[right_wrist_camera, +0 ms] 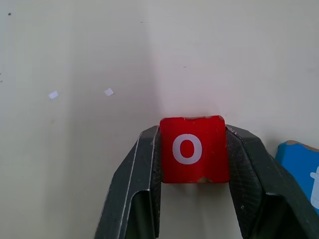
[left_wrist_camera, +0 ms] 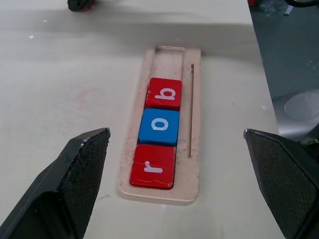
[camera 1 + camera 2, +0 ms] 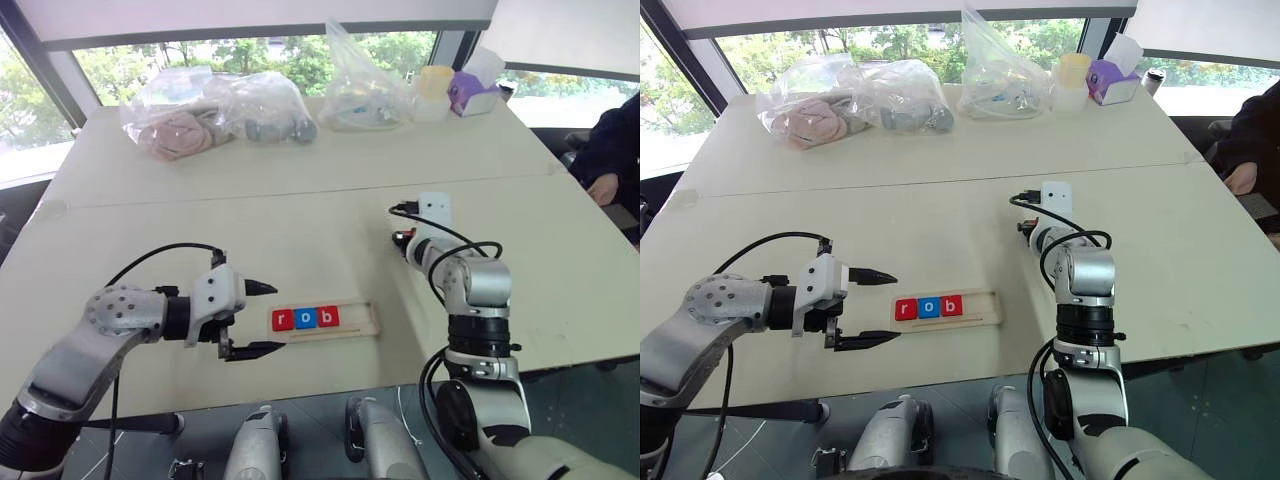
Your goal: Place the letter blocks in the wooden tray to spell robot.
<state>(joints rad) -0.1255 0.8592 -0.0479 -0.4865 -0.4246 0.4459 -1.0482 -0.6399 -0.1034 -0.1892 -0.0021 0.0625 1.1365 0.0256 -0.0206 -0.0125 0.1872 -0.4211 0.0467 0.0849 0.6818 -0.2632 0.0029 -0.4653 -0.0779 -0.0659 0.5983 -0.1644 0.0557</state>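
Three letter blocks (image 2: 158, 130) already sit in the wooden tray (image 2: 195, 124), between the left gripper's (image 2: 177, 174) wide-spread fingers. The right gripper (image 1: 192, 159) pinches the red o (image 1: 192, 148) by its sides. A blue block (image 1: 301, 172) lies just beside one finger and might get bumped on lifting.

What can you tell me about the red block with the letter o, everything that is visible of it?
The red o block is a small flat square tile, glossy red on top, with one white lowercase o in its middle. Its edges look slightly chipped, showing pale material at the corners. It lies flat, face up, on the cream table, well apart from the wooden tray. The right end effector is shut on it: one black finger presses each of two opposite sides. A blue tile lies close beside it, apparently not touching.
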